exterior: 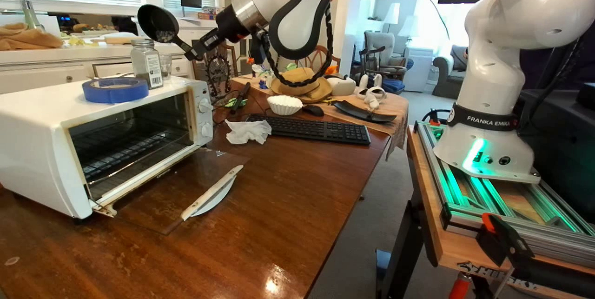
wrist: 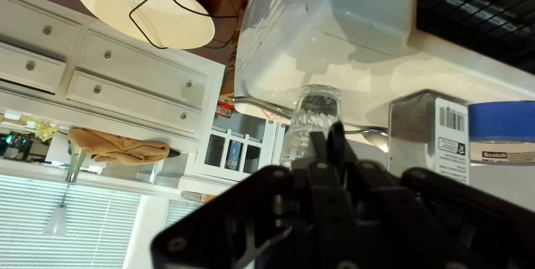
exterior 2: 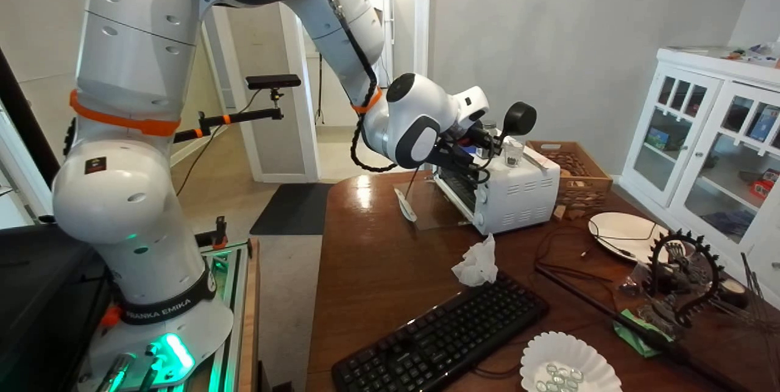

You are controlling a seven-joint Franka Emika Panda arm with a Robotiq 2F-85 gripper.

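My gripper [exterior: 194, 51] is shut on the handle of a small round black pan [exterior: 155, 21], up above the top of a white toaster oven [exterior: 28, 103]. The pan is tilted and holds some greyish bits. It also shows in an exterior view [exterior 2: 520, 118]. In the wrist view only the dark handle [wrist: 337, 143] shows between the fingertips [wrist: 334, 156]. A clear glass [wrist: 315, 112] with dark grains in it stands on the oven, near the gripper. Beside it are a square jar [wrist: 426, 135] with dark contents, a spoon [wrist: 374, 136] and a roll of blue tape [wrist: 501, 120].
The oven's glass door is open, its handle [exterior: 214, 192] low over the table. A crumpled tissue [exterior: 248, 131], keyboard [exterior: 320, 130] and white fluted bowl [exterior: 284, 104] lie nearby. A white plate [exterior 2: 627, 236], wicker basket [exterior 2: 570, 166] and cables surround the oven's other side.
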